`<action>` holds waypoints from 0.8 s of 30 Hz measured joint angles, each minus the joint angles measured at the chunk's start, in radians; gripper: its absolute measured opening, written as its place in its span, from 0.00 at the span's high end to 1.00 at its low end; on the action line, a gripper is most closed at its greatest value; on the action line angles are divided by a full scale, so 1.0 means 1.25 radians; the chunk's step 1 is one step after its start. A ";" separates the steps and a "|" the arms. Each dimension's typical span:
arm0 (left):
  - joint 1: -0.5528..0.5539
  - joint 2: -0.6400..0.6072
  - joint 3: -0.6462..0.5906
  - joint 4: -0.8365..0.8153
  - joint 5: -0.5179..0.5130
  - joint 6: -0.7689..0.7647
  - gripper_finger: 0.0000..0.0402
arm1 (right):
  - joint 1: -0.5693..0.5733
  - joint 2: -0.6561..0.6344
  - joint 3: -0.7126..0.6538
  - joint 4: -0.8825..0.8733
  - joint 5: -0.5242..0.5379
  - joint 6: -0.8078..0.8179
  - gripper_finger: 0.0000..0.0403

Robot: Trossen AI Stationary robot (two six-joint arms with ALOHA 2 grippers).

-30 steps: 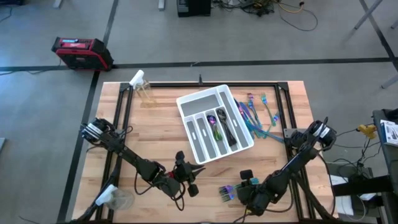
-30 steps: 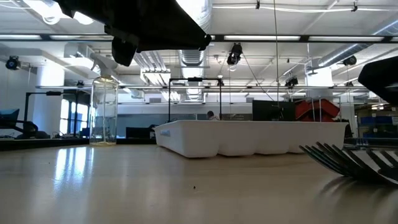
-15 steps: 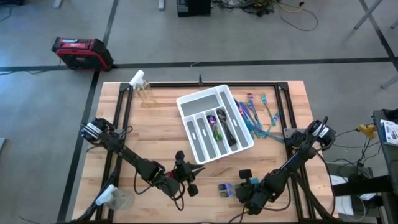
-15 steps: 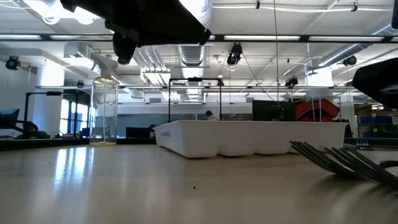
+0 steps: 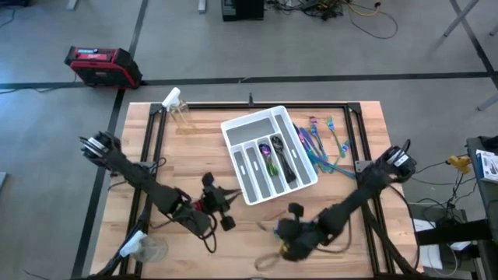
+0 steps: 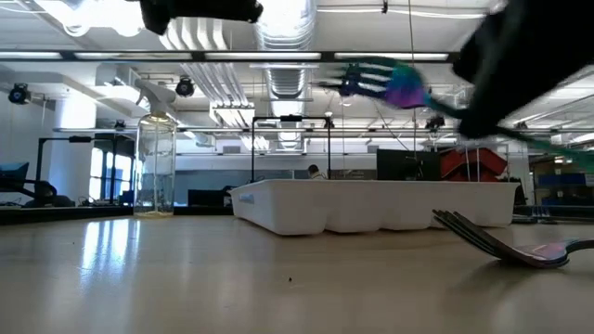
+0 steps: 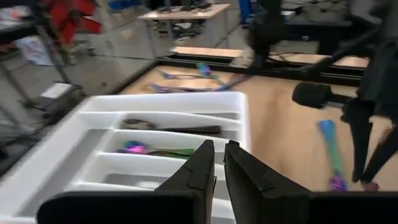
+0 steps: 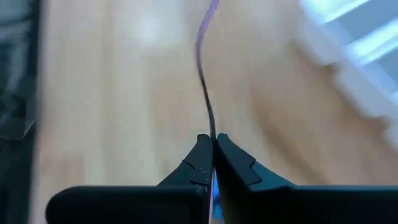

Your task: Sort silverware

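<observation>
My right gripper (image 5: 282,231) is near the table's front edge, below the white tray (image 5: 233,128), shut on an iridescent fork (image 6: 385,85) that is up in the air. Another fork (image 6: 501,246) lies flat on the table nearby. My left gripper (image 5: 222,206) hovers shut to the left of the right one, touching nothing, and faces the tray (image 7: 155,106). The tray holds a few pieces of silverware (image 5: 276,155). Several more pieces (image 5: 319,144) lie on the table to the tray's right. My right gripper pinches the fork's slim handle (image 8: 210,121) between its two fingers (image 8: 199,155). The fork is seen edge-on and runs forward from the fingertips. It is lifted clear of the table, roughly level, with its tines (image 6: 357,79) at the free end.
A clear spray bottle (image 5: 177,109) stands at the table's far left corner. A second clear spray bottle (image 5: 148,249) is at the near left corner. Bare wood lies between the tray and the near edge.
My right gripper has risen and gone toward the table's left with one fork, which is now lifted clear; the other fork has stayed on the table. My left gripper has risen and drawn a little toward the table's left.
</observation>
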 joint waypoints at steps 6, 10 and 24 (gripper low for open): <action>-0.001 -0.107 0.000 -0.181 -0.045 -0.063 0.94 | -0.149 -0.001 0.014 0.008 0.042 -0.001 1.00; -0.001 -0.162 0.000 -0.251 -0.045 -0.084 0.94 | -0.242 -0.001 0.035 0.024 0.022 -0.040 1.00; -0.001 -0.140 -0.001 -0.305 -0.019 -0.133 0.94 | -0.491 -0.003 0.081 -0.049 -0.117 -0.024 1.00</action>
